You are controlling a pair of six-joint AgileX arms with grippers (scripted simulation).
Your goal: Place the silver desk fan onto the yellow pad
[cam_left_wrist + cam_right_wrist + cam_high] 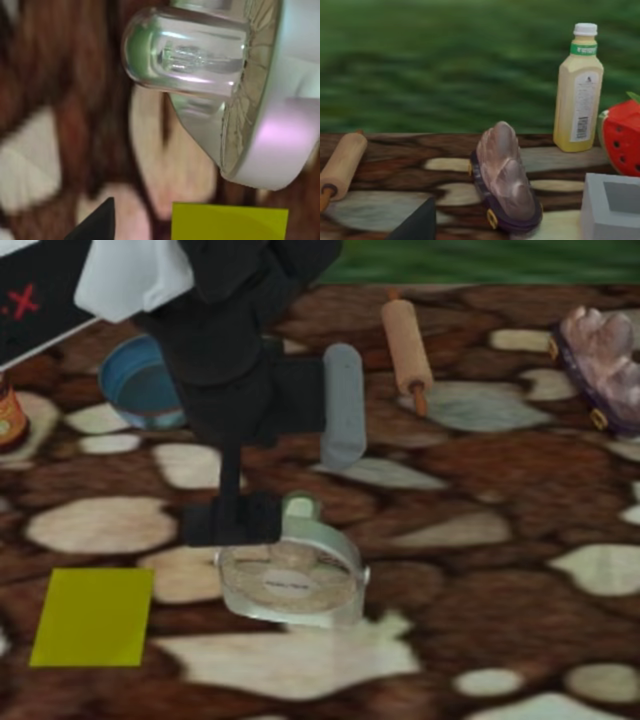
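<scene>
**Near the desk's front-left, left hand at the fan's knob**

Toward the front-left part of the desk, the left hand [232, 522] sits low, right against the back of the silver desk fan [292, 580], by its pale green knob [299, 506]. Whether its fingers are open or closed on the fan I cannot tell: from above the dark arm covers them, and the left wrist view shows only one dark fingertip [97, 224] at the frame's edge, with the knob and the fan's rim close in front of the camera.

The fan lies tilted back, its round beige grille [288, 583] facing up. The yellow pad [94, 616] lies flat just to the fan's left, near the front-left corner, apart from the fan and with nothing on it.

Behind the hand, partly under the arm, a blue bowl [140, 385] stands toward the rear-left. The grey rounded bar [343, 405] beside the arm is part of the left gripper. A wooden rolling pin [408, 346] lies farther back, at the rear centre. At the left edge, part of a small orange-labelled jar [9, 415] shows.

The right hand [415, 225] is off the top view; only a dark fingertip shows in its wrist view, so its state cannot be told. That view looks toward a purple roller skate [600, 365] at the right edge, with a pale yellow bottle [579, 92], a watermelon slice [621, 137] and a grey box [612, 207] nearby.
</scene>
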